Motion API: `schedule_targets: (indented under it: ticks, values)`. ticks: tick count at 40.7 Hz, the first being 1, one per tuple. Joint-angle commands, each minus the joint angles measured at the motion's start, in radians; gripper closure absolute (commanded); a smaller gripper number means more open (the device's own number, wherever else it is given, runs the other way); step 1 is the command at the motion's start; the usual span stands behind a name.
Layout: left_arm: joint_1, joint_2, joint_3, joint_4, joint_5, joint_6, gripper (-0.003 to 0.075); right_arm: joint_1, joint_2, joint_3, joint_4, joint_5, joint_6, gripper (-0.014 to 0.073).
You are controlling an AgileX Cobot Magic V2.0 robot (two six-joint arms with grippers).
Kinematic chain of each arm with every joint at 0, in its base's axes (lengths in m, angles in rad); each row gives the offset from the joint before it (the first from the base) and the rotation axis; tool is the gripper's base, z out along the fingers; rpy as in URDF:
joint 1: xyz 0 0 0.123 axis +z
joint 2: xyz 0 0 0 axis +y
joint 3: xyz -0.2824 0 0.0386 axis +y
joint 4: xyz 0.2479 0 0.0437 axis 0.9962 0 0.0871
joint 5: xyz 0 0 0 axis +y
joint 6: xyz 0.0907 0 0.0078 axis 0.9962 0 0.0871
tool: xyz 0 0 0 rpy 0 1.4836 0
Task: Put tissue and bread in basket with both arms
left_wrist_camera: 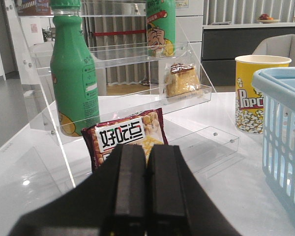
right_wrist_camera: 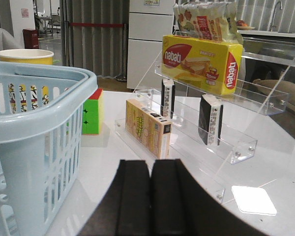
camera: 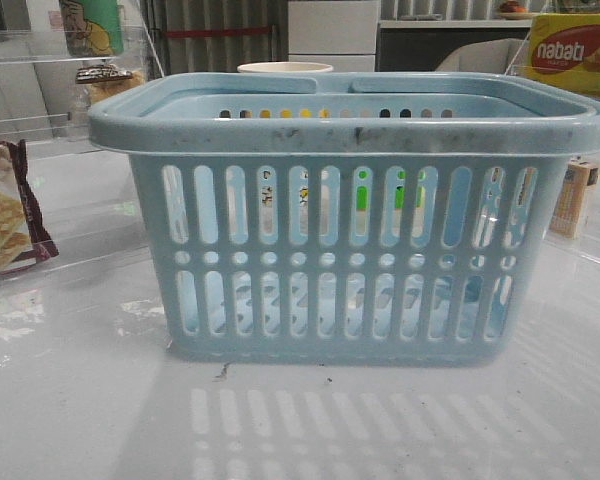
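Observation:
The light-blue basket [camera: 350, 130] stands in the middle of the table; it also shows in the left wrist view [left_wrist_camera: 285, 132] and the right wrist view [right_wrist_camera: 34, 123]. The bread [left_wrist_camera: 181, 81], a clear packet, rests on a clear shelf far beyond my left gripper [left_wrist_camera: 146, 147], which is shut and empty; it also shows in the front view [camera: 106, 88]. The tissue [right_wrist_camera: 210, 120], a black pack with a white patch, stands on a clear shelf beyond my right gripper [right_wrist_camera: 150, 163], shut and empty. A similar black pack [right_wrist_camera: 167, 97] stands behind it. Neither gripper shows in the front view.
A maroon cracker packet [left_wrist_camera: 125, 135] leans just ahead of the left gripper, with green bottles [left_wrist_camera: 73, 73] on the shelf. A popcorn cup [left_wrist_camera: 255, 93] stands behind the basket. On the right are a yellow Nabati box [right_wrist_camera: 201, 61], a tan box [right_wrist_camera: 147, 128] and a puzzle cube [right_wrist_camera: 91, 115].

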Motion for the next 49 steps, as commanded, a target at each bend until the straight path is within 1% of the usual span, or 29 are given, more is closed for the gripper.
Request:
schedule_targets:
  ticks: [1, 31, 37, 40, 44, 46, 49]
  values:
    - [-0.002, -0.015, -0.002, -0.009, -0.087, -0.001, 0.0629, -0.003, -0.017, 0.002, -0.012, -0.096, 0.002, 0.0538]
    - [-0.002, -0.015, -0.002, -0.009, -0.087, -0.001, 0.0629, -0.003, -0.017, 0.002, -0.012, -0.096, 0.002, 0.0538]
    - [-0.002, -0.015, -0.004, -0.007, -0.135, -0.001, 0.0629, -0.003, -0.017, 0.001, -0.012, -0.117, 0.002, 0.0538]
    - [-0.002, -0.015, -0.028, -0.007, -0.157, -0.001, 0.0629, -0.003, -0.017, -0.018, -0.012, -0.144, 0.002, 0.0538]
    - [-0.002, -0.015, -0.101, -0.009, -0.144, -0.001, 0.0629, 0.000, -0.017, -0.083, -0.012, -0.126, 0.002, 0.0538]
    - [-0.002, -0.015, -0.150, -0.011, -0.130, -0.003, 0.0629, 0.000, -0.017, -0.130, -0.012, -0.095, 0.002, 0.0538]
    - [-0.002, -0.008, -0.234, -0.016, -0.109, -0.003, 0.0629, 0.000, -0.012, -0.219, -0.012, -0.011, 0.002, 0.0538]
